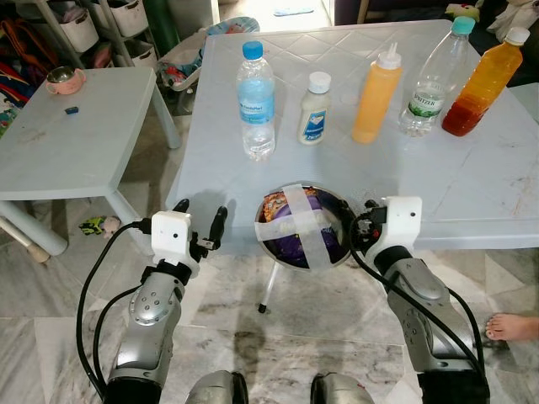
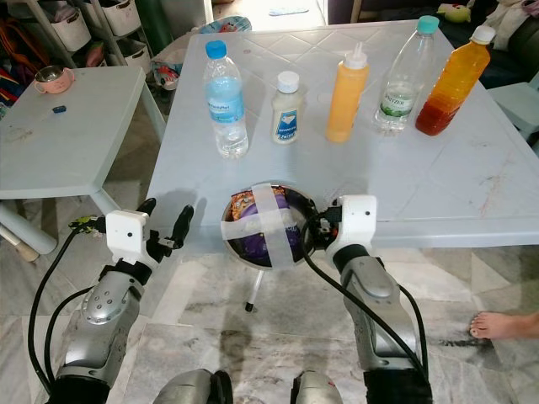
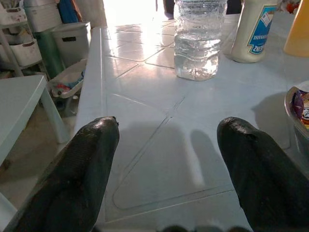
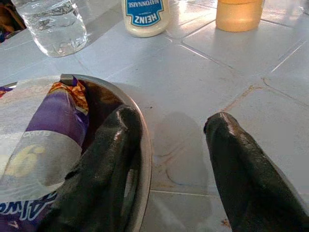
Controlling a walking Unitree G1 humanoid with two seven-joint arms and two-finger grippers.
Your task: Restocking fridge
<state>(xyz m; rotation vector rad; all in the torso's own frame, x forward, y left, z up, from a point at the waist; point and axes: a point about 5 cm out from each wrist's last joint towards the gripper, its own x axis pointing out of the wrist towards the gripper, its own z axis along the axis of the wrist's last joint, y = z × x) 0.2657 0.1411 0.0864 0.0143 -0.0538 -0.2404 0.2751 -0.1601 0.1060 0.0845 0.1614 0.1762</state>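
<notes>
Right gripper point(image 4: 169, 159) is spread open, one finger inside the rim of the taped steel bowl point(image 1: 296, 250) at the table's point(image 1: 472, 185) near edge, nothing clamped. Left gripper point(image 1: 200, 220) open, empty, just beside the bowl.

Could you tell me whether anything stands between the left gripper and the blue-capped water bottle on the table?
Nothing visible does. The left gripper is open at the table's near edge, with bare tabletop up to the water bottle. The taped bowl sits off to its right.

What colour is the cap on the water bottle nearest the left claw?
Blue, clearest in the left eye view: the water bottle has a blue cap.
</notes>
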